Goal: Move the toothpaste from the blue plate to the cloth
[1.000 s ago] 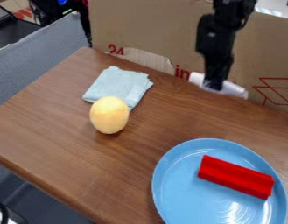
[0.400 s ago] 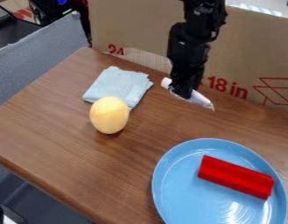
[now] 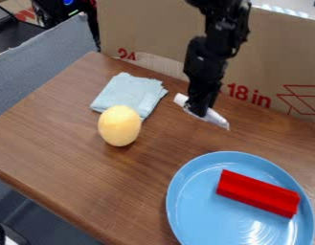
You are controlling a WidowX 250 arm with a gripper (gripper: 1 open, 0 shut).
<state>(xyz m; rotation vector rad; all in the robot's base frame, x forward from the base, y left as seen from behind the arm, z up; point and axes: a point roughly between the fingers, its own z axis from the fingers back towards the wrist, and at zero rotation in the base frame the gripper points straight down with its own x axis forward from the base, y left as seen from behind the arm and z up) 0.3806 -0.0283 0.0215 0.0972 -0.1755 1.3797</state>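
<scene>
With the small white toothpaste tube pinched in the black gripper above the wooden table, step 2 of 3, the carry, seems underway, calling for a leftward move over the folded pale-blue cloth.

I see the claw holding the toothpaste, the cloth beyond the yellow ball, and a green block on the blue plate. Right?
Not quite: the block on the blue plate is red, as the camera view shows. The rest stands.
</scene>
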